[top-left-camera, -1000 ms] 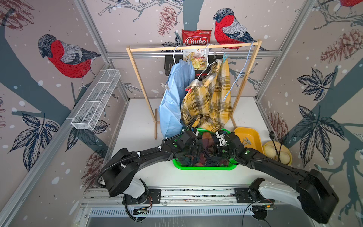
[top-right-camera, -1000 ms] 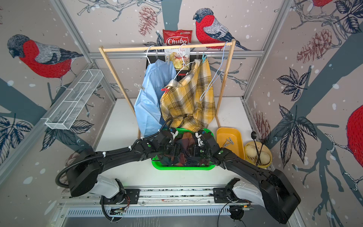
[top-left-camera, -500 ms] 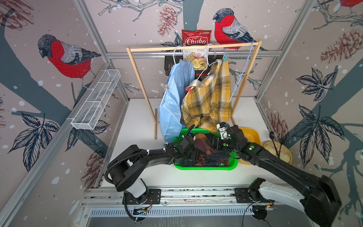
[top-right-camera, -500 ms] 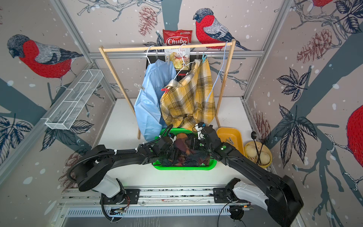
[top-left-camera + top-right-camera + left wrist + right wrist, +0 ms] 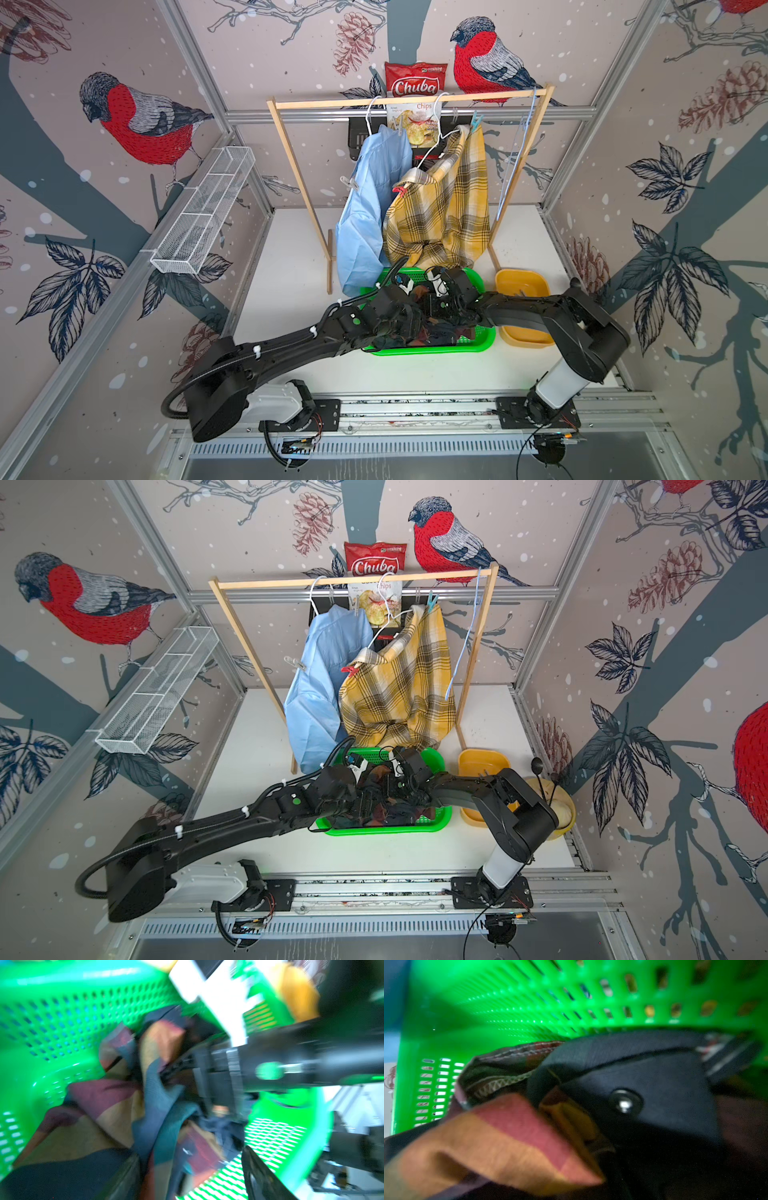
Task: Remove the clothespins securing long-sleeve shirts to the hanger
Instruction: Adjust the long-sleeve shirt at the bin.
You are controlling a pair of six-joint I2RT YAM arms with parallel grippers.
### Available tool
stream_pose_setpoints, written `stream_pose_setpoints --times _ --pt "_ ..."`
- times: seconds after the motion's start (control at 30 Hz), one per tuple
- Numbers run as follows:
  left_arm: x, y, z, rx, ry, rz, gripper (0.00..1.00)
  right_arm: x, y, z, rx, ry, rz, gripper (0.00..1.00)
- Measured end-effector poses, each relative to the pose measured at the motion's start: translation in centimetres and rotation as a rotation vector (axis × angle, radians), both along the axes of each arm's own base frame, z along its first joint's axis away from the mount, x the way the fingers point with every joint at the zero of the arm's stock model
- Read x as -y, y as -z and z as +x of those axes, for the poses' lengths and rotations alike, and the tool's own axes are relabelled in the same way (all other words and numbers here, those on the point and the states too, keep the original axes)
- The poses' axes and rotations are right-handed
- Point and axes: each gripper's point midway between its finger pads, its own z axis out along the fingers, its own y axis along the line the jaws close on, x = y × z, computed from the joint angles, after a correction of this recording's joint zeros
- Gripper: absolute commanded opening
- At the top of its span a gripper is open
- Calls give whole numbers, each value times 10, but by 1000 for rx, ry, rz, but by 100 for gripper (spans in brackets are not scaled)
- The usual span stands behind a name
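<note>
A light blue shirt and a yellow plaid shirt hang on white hangers from the wooden rack. Clothespins show on them: a clear one, a red one and a light blue one. A dark plaid shirt lies bunched in the green basket. My left gripper is down in the basket, its jaws wide apart with dark cloth lying between them. My right gripper sits in the same cloth; its fingers are buried and blurred.
A yellow tub stands right of the basket, under my right arm. An empty light blue hanger hangs at the rack's right end. A chips bag is behind the rack. A white wire shelf is on the left wall.
My right gripper moved sideways and down, deeper into the dark shirt. My left gripper stayed in the basket and shifted a little.
</note>
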Motion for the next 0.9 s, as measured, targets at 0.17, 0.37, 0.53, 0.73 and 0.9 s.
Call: stream_pose_setpoints --times 0.17,0.37,0.53,0.73,0.9 --pt "-11 -24 1 30 -44 -23 73 2 -11 -5 18 -2 5 60" --pt "-13 -89 5 109 -59 -103 74 13 -36 -14 41 0 -10 78" --pt "-44 -197 5 320 -114 -236 98 17 -85 -11 132 -7 24 94" --pt "-115 -294 30 577 -307 -233 96 23 -150 8 241 34 88 100" --pt "-169 -318 72 694 -468 -79 85 30 -179 16 291 57 101 100"
